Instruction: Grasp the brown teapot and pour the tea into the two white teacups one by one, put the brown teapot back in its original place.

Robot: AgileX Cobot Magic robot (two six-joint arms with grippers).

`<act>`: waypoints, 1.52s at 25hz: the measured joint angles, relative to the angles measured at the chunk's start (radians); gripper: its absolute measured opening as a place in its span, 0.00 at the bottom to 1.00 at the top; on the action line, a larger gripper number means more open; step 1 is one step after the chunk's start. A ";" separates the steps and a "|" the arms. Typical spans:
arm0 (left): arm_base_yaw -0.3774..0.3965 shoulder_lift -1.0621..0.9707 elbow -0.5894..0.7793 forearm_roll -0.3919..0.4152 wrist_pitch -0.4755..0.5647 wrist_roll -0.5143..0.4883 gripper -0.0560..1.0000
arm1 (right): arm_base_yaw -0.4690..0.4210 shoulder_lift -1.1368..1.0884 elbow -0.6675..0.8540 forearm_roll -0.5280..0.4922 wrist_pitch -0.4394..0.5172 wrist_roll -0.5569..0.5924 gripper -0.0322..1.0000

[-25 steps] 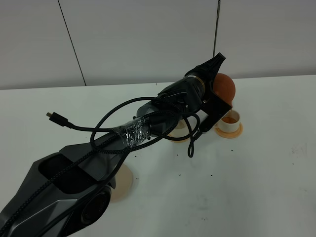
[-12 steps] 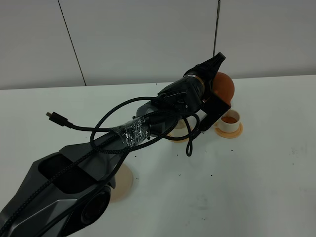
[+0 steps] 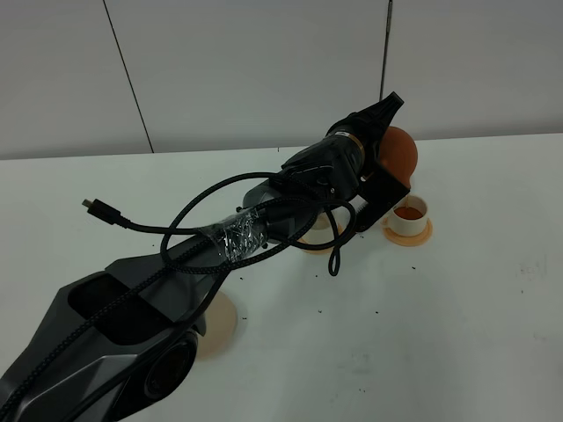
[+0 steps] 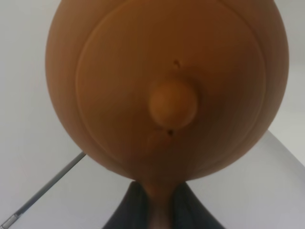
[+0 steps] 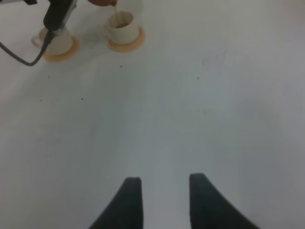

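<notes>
The left gripper [image 4: 159, 212] is clamping tight on the brown teapot [image 3: 403, 151] by its handle, holding it tipped above the tea-filled white teacup [image 3: 410, 214], right of centre in the high view. The right gripper [image 5: 162, 200] is hovering over the surface [image 5: 214, 119] with its jaws parted.

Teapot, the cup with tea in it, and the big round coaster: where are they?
brown teapot [image 3: 403, 154], exterior high view, round body.
teacup with tea [image 3: 408, 225], exterior high view, white side wall.
beige coaster [image 3: 220, 325], exterior high view, bare edge.
</notes>
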 joint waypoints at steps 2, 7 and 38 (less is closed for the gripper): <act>0.000 0.000 0.000 0.000 0.000 0.000 0.22 | 0.000 0.000 0.000 0.000 0.000 0.000 0.26; 0.000 0.000 0.000 0.009 0.000 0.000 0.22 | 0.000 0.000 0.000 0.000 0.000 0.000 0.26; 0.000 0.000 0.000 0.017 -0.002 0.020 0.22 | 0.000 0.000 0.000 0.000 0.000 0.000 0.26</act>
